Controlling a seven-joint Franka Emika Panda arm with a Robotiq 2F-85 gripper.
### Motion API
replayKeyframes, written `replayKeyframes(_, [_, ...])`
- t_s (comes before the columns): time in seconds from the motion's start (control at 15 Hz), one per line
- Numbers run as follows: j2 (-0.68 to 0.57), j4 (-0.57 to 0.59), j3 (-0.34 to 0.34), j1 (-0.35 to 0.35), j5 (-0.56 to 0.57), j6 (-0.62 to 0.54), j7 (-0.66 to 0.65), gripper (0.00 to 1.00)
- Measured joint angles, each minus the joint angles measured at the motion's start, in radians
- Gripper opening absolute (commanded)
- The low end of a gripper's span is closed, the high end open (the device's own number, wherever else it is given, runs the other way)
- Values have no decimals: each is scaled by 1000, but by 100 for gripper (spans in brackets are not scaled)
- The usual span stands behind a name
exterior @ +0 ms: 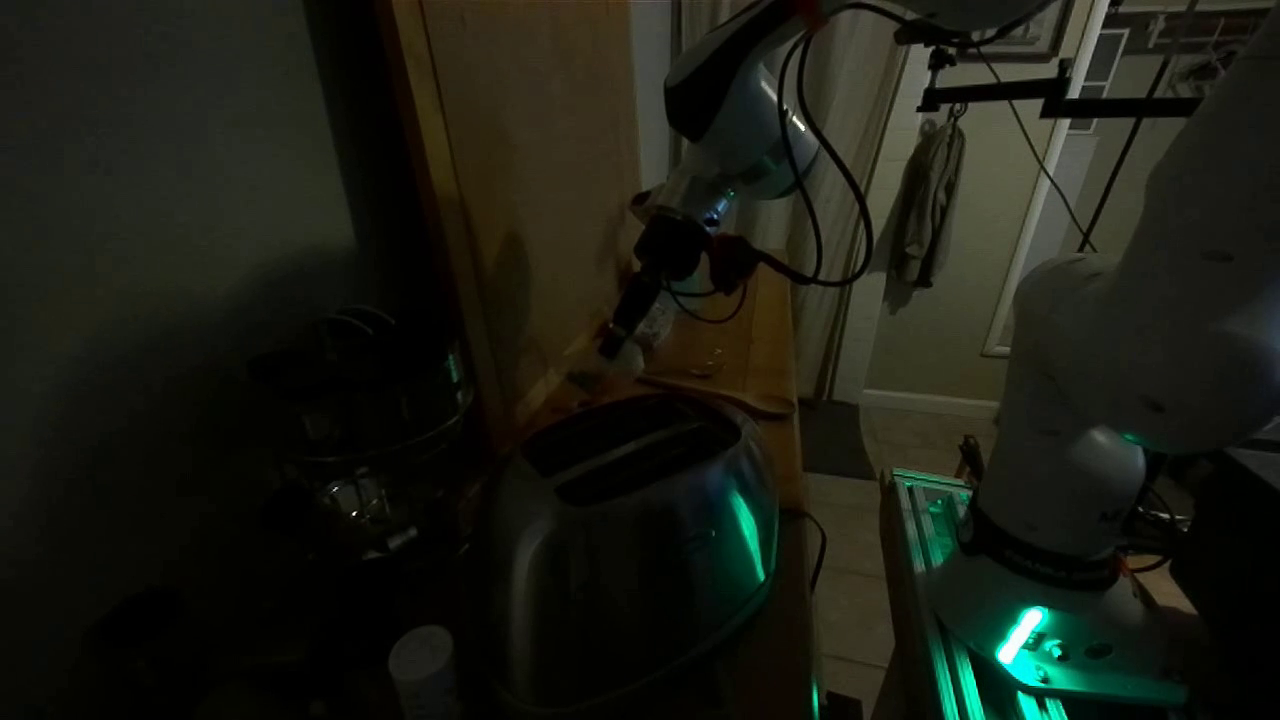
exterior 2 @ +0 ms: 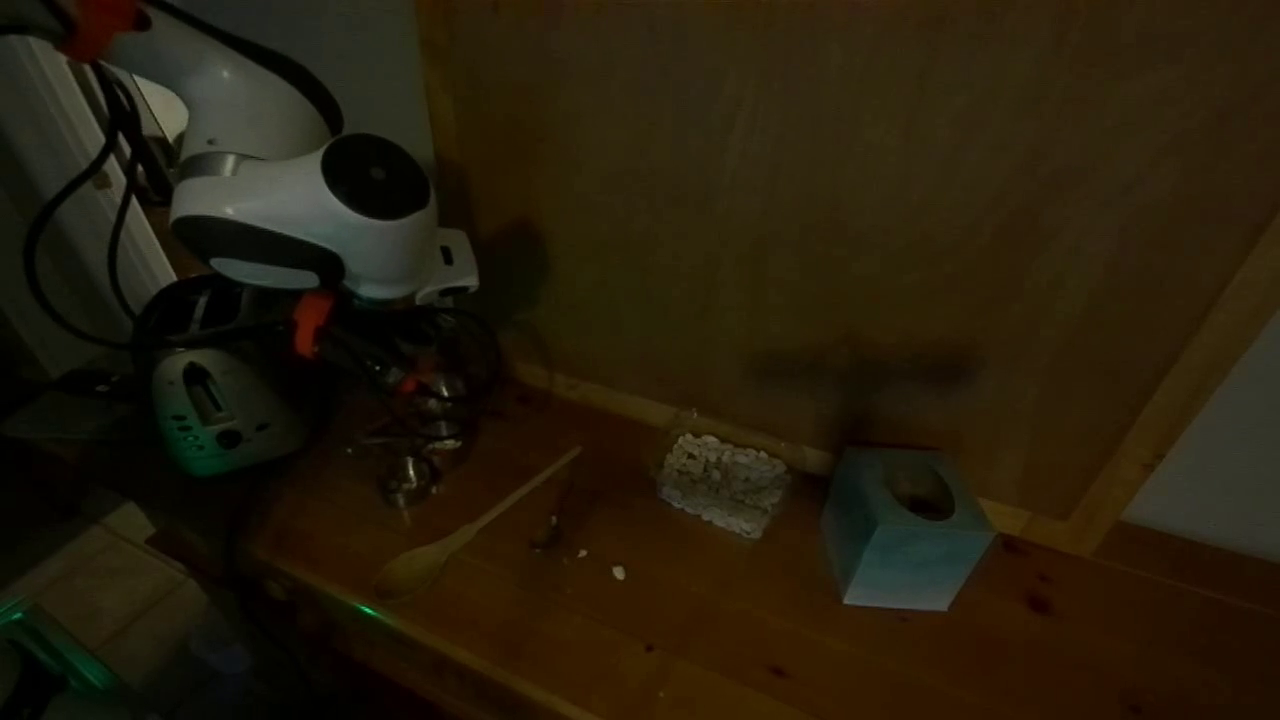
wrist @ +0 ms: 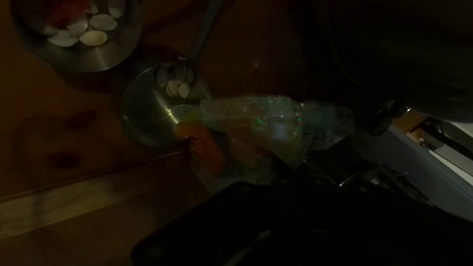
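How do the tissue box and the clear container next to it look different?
The tissue box is pale blue and opaque, while the clear container has see-through walls. The tissue box stands taller; the clear container is lower. The clear container holds many white pieces, whereas the tissue box shows an oval opening on top. Both stand on the wooden counter near the wooden panel.

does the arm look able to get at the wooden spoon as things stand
Probably not yet: its fingers seem closed on a clear plastic item. The wooden spoon lies uncovered on the counter, so the way otherwise looks free.
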State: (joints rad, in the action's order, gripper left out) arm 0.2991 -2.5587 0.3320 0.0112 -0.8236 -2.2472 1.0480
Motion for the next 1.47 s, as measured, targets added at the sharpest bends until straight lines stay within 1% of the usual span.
replayKeyframes(0.6, [-23,17,-13,29,-5,29,4,4])
replayKeyframes(1.0, [-38,37,-18,43,-41,72,6,3])
replayKeyframes(1.27, [-48,43,-23,52,-44,66,15,3])
replayKeyframes(1.33, [-51,44,-26,53,-44,49,26,5])
replayKeyframes(1.4, [-55,46,-28,54,-46,55,28,4])
replayKeyframes(1.47, [-58,47,-32,56,-47,35,39,5])
